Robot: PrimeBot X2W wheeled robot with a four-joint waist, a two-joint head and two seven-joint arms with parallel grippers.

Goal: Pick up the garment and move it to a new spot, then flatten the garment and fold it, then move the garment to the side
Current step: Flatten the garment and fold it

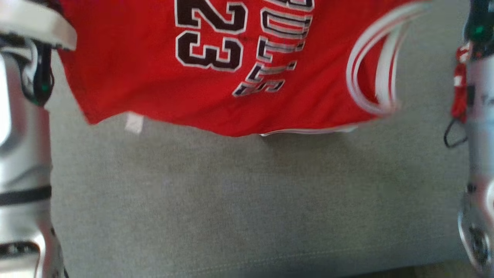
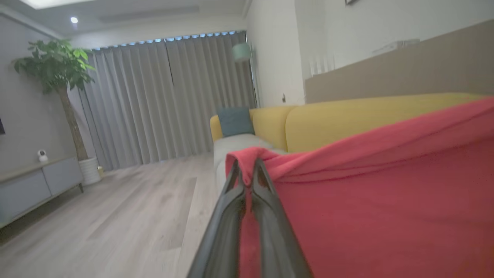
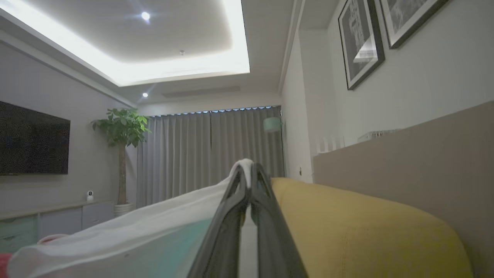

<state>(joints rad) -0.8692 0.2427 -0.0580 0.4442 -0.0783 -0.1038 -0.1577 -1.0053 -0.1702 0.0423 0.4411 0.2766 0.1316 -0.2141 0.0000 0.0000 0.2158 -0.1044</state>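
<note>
at the left edge of the head view the pale left forearm [image 1: 23, 154] rises, and in its wrist view, low centre, the left gripper [image 2: 247, 172] is clamped tight on a bunched red corner of the jersey [image 1: 154, 85]. the jersey spreads across the top of the head view, black 23 showing, its lower edge over the grey cushion [image 1: 247, 200] and a white armhole trim [image 1: 370, 77] at upper right. at the right edge stands the right forearm [image 1: 478, 135], and in its wrist view, centre frame, the right gripper [image 3: 249, 172] is pinched closed on the jersey's white edge, beside the yellow sofa back [image 3: 347, 224].
</note>
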